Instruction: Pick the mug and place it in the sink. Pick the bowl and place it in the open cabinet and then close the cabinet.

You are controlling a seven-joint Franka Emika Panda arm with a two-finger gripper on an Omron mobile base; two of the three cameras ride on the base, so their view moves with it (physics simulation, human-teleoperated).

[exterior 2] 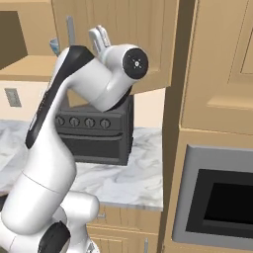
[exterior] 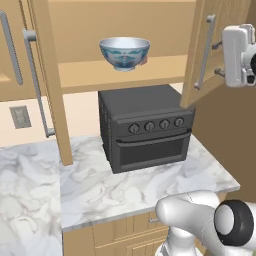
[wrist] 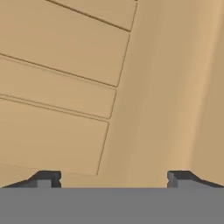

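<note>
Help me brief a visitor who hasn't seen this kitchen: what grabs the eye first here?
The floral bowl sits on the wooden shelf of the open cabinet, directly above the black toaster oven on the marble counter. At the right-hand cabinet door, beside its bar handle, the gripper faces the wood panels with jaws wide open, holding nothing.

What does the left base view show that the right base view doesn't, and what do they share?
Left base view alone: the bowl standing whole on the cabinet shelf, and both open doors with their bar handles. Right base view alone: a built-in oven at the right and most of the arm. Both: the toaster oven, the marble counter and the wall outlet.
</note>
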